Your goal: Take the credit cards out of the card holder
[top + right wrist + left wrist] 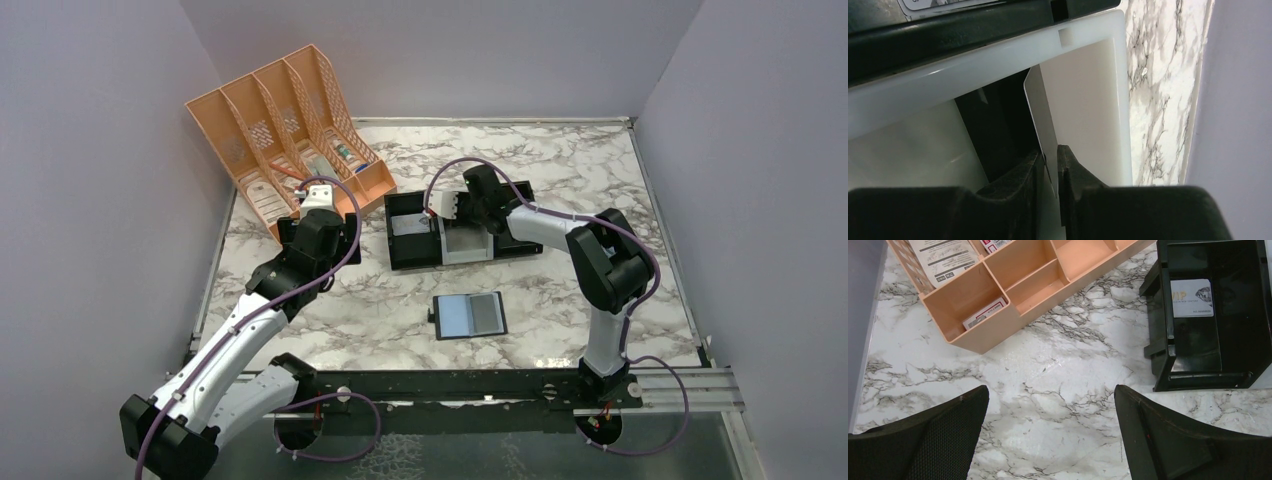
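Pale credit card point(1040, 105) on edge, between right pincer point(1050, 151) tips

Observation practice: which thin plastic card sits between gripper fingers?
The plain white card between the right gripper's fingers; the VIP-printed card lies flat in the black tray.

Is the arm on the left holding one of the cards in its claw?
No, the left gripper is wide open, and only the bare marble table shows between its fingers.
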Motion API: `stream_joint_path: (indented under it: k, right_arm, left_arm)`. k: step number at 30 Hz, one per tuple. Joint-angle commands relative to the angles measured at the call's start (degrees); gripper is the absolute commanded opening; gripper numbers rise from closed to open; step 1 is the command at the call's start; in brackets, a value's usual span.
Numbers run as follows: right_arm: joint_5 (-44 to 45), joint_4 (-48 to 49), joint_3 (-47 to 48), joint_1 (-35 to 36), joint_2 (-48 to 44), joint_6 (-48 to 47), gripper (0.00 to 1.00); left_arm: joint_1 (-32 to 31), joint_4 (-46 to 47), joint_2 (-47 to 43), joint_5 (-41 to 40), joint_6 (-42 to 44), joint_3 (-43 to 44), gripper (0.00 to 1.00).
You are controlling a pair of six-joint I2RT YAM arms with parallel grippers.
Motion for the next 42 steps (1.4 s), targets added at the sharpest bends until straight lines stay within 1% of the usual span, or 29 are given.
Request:
stream_joint_path:
  k: [1, 4, 6, 10, 12, 14, 15, 21, 25, 28, 29, 31, 33, 35, 36, 37, 38, 39, 40, 41, 42]
  right_arm:
    - [-0.3, -1.6, 1.4, 0.3, 0.5, -0.2, 0.19]
    - [0.1, -2.0, 1.3, 0.3, 0.1, 0.0, 0.21]
    - [-0.4, -2.7, 1.3, 0.3, -0.4, 0.1, 0.25]
    - [-1.2, -4.1, 1.2, 0.3, -1.4, 0.3, 0.3]
    - [-1.9, -5.0, 1.2, 0.3, -2.1, 0.4, 0.31]
    - [-2.4, -6.0, 1.2, 0.3, -2.5, 0.5, 0.37]
    - [-2.7, -6.5, 1.2, 0.3, -2.8, 0.6, 0.38]
    - [-3.5, -6.5, 0.8, 0.3, -5.7, 2.2, 0.39]
    - [-5.7, -5.1, -0.1, 0.3, -9.4, 6.3, 0.41]
    - [-5.9, -3.4, -1.1, 0.3, -13.0, 13.7, 0.41]
    - [-6.7, -2.2, -2.1, 0.2, -14.7, 17.5, 0.42]
    - [-7.0, 3.7, -6.9, 0.1, -19.9, 26.1, 0.45]
    - [-5.8, 11.1, -12.9, 0.1, -26.0, 38.4, 0.54]
    - [-0.8, 16.7, -19.0, 0.1, -31.7, 55.1, 0.69]
    - [1.5, 15.9, -20.9, 0.0, -34.1, 63.5, 0.77]
    - [3.4, 13.2, -22.0, 0.0, -36.1, 71.7, 0.79]
    - [4.3, 9.7, -22.5, 0.0, -37.7, 77.1, 0.79]
    - [3.2, 5.8, -22.7, 0.0, -38.9, 80.6, 0.81]
    - [-2.0, 2.9, -22.9, 0.0, -39.9, 80.4, 0.86]
    - [-4.6, -0.4, -22.4, 0.0, -40.6, 79.5, 0.88]
    - [-5.5, -4.8, -21.9, 0.0, -41.1, 81.4, 0.89]
  left_arm:
    - [0.4, -0.3, 0.2, 0.1, 0.8, -0.8, 0.99]
    - [0.4, -0.4, 0.3, 0.2, 0.8, -0.8, 0.99]
    - [0.4, -0.3, 0.4, 0.2, 0.9, -0.8, 0.99]
    - [0.4, -0.3, 0.5, 0.3, 0.9, -0.8, 0.99]
    - [0.4, -0.3, 0.5, 0.3, 1.0, -0.8, 0.99]
    - [0.4, -0.3, 0.6, 0.3, 1.0, -0.8, 0.99]
    - [0.4, -0.3, 0.6, 0.4, 1.0, -0.8, 0.99]
    - [0.4, -0.3, 0.9, 0.7, 1.1, -0.7, 0.99]
    - [0.4, -0.3, 1.0, 1.0, 1.1, -0.7, 0.99]
    - [0.4, -0.4, 0.8, 1.1, 1.1, -0.8, 0.99]
    - [0.4, -0.3, 0.8, 1.2, 1.1, -0.8, 0.99]
    - [0.4, -0.2, 0.7, 1.6, 1.0, -0.7, 0.99]
    - [0.4, -0.1, 0.7, 2.2, 1.0, -0.8, 0.99]
    - [0.4, 0.1, 0.9, 2.7, 1.0, -0.8, 0.99]
    - [0.4, 0.1, 1.0, 2.6, 1.0, -0.7, 0.99]
    - [0.4, 0.0, 1.0, 2.4, 1.0, -0.6, 0.99]
    - [0.4, 0.0, 0.9, 2.3, 1.0, -0.6, 0.99]
    - [0.4, 0.0, 0.6, 2.2, 1.0, -0.6, 0.99]
    - [0.5, -0.1, 0.2, 2.2, 1.0, -0.6, 0.99]
    - [0.5, -0.1, -0.4, 2.1, 1.0, -0.6, 0.99]
    - [0.5, 0.0, -1.0, 1.9, 1.0, -0.7, 0.99]
